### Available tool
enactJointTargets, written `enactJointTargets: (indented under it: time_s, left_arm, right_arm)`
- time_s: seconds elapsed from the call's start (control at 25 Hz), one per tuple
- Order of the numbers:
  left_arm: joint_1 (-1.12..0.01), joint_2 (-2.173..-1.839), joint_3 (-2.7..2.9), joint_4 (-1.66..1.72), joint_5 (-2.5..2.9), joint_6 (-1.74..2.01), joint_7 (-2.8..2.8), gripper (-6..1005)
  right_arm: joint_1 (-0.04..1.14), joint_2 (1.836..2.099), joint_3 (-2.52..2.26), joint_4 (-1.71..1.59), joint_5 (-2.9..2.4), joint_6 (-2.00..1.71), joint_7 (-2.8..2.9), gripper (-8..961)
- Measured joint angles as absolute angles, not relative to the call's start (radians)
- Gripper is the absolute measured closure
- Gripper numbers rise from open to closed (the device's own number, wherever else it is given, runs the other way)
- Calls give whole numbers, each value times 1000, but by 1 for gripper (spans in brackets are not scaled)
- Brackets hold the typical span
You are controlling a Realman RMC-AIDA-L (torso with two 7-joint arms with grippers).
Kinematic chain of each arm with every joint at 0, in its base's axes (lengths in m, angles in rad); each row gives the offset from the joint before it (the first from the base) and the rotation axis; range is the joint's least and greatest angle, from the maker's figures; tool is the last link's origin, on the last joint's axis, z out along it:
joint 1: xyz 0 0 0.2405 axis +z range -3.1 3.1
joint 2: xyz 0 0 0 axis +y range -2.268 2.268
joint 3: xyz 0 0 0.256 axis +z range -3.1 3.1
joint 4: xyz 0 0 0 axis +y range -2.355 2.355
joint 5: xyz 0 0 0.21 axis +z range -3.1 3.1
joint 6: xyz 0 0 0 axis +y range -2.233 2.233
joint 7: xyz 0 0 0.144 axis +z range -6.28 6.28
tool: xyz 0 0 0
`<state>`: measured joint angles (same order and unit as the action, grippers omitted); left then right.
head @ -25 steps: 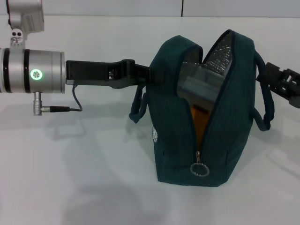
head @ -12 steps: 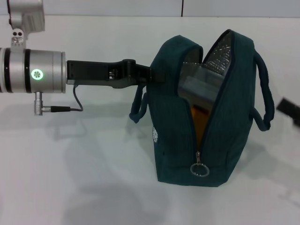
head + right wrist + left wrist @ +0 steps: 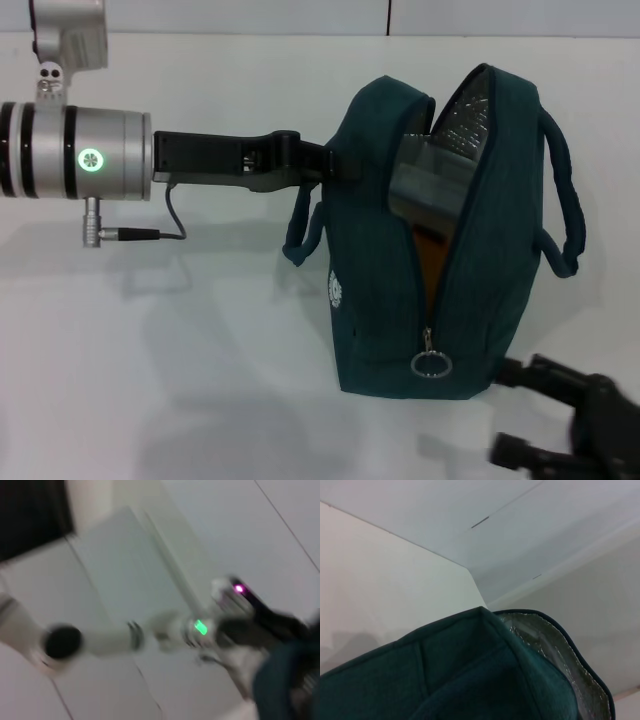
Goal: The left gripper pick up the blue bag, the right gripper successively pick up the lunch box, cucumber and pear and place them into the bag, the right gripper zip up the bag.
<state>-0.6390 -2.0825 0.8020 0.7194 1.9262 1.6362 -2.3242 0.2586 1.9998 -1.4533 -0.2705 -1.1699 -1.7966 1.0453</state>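
Observation:
The blue bag (image 3: 385,280) stands upright on the white table, its zipper open down the front to the silver ring pull (image 3: 431,365). My left gripper (image 3: 332,160) reaches in from the left and is shut on the bag's upper left rim. The lunch box (image 3: 432,172) sits tilted inside the open top. The orange pear (image 3: 432,262) shows through the zipper gap. The cucumber is hidden. My right gripper (image 3: 506,412) is low at the front right of the bag, blurred, fingers apart and empty. The bag's fabric (image 3: 470,675) and silver lining (image 3: 582,680) fill the lower part of the left wrist view.
The white table (image 3: 180,380) extends around the bag, with a back wall behind. The bag's right strap handle (image 3: 568,215) hangs out to the right. The right wrist view is blurred and shows my left arm's green light (image 3: 200,627) and a corner of the bag (image 3: 292,680).
My right gripper left the bag's right side, passed out at the right edge, and now sits low in front of the bag. The left arm and bag shifted slightly right.

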Motion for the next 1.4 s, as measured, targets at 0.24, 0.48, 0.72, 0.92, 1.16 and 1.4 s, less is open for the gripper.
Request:
enactJointTargets:
  time_s: [0.24,0.48,0.72,0.92,1.16,1.4]
  left_arm:
    - [-640,-2083,802,719,1925,1633,-2325,958]
    - [-640,-2083,809,719,1922,1633,-2325,960]
    - [-640,-2084,810,719,1920,1633,-2323,959]
    - [-640,-2084,810,719,1920,1634,-2321,959]
    - [-640,-2085,810,719,1918,1634,-2321,959]
    - [-639,-2086,810,717,1917,1634,-2321,958]
  right_arm:
    - [293,2014,-1490,-268,-1189,-1655,1055,80]
    - [299,2017,-1490,-274,-1181,-1620,1055,81]
    - [312,2022,-1494,-278,-1177,-1618,1055,81]
    - [322,2024,-1498,-283,-1176,-1618,1058,81]
    - [337,2027,-1520,-285,-1170,-1606,1066,81]
    - [337,2028,-1523,-283,-1162,-1602,1060,82]
